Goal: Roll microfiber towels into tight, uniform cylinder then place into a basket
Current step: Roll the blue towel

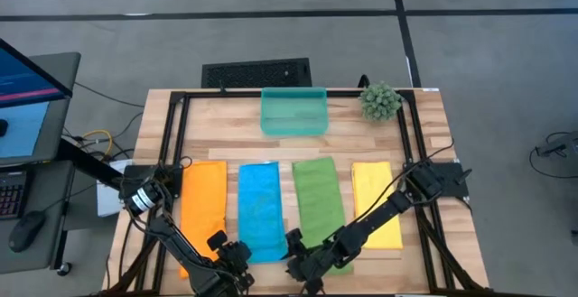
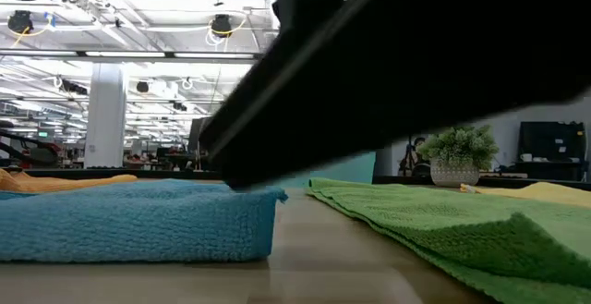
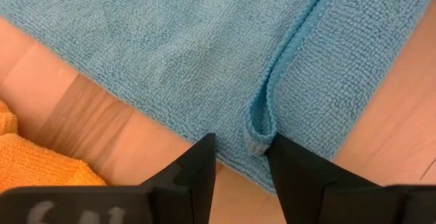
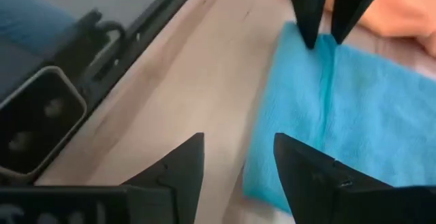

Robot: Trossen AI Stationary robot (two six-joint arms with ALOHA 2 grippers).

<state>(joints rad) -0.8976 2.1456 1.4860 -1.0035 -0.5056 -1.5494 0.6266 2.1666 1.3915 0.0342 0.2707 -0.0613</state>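
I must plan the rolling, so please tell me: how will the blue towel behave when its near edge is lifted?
The blue towel is probably floppy: its pinched hem already folds into a loop in the left gripper. It looks light. Its fuzzy pile likely resists slipping.

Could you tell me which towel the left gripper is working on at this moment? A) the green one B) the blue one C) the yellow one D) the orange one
B: in the left wrist view the left gripper has a raised fold at the edge of the blue towel between its fingers, and in the high view it sits at that towel's near end.
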